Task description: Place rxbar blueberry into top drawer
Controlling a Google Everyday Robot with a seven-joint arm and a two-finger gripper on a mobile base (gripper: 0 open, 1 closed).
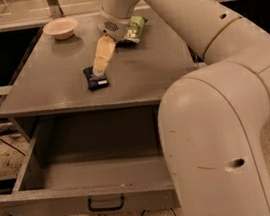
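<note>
The rxbar blueberry [95, 79], a small dark navy bar with white lettering, lies flat on the grey cabinet top [54, 76], near its front edge. My gripper [100, 73] reaches down from the arm at the upper middle, and its tip is above the bar. The top drawer [42, 200] is pulled out below the cabinet top. Its inside shows bare, and its dark handle [106, 204] is centred on the front panel.
A cream bowl [61, 28] sits at the back left of the cabinet top. A green chip bag [133, 28] lies at the back, just behind my wrist. My large white arm [219, 132] fills the right foreground. Cables lie on the speckled floor.
</note>
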